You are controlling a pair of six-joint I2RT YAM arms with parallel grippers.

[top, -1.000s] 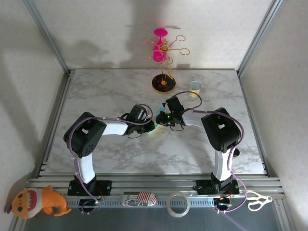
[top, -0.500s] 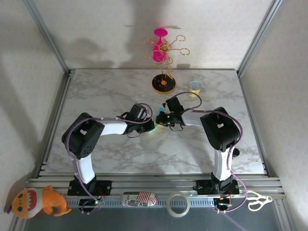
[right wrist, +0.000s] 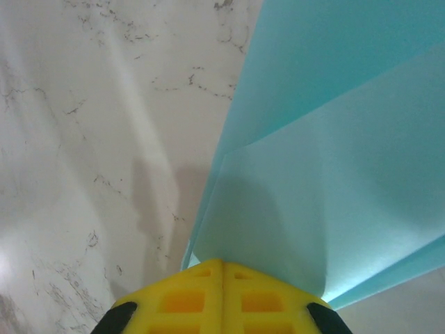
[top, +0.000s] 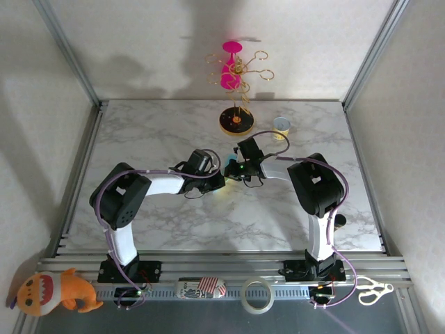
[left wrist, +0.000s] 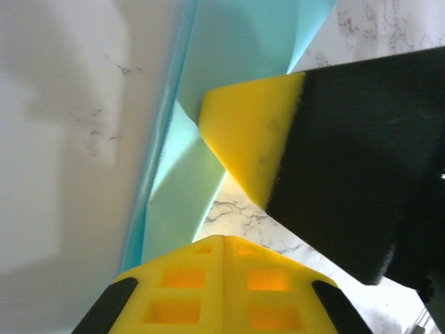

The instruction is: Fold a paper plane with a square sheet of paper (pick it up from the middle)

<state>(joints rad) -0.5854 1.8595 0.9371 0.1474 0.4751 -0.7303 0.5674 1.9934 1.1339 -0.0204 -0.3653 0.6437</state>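
Nearest me, bare marble surface (top: 229, 226) lies open from the front edge to the arms. At centre, my left end effector (left wrist: 222, 243) and right end effector (right wrist: 222, 268) each clamp the folded teal sheet of paper (right wrist: 334, 139), which spreads toward their 12 o'clock. Farther at 12 o'clock, the stand base (top: 236, 121) and a cup (top: 281, 126) sit near the far edge.

2 arms angle inward, elbows bent outward; left end effector (top: 220, 182) and right end effector (top: 232, 171) meet tip to tip, both clamped.
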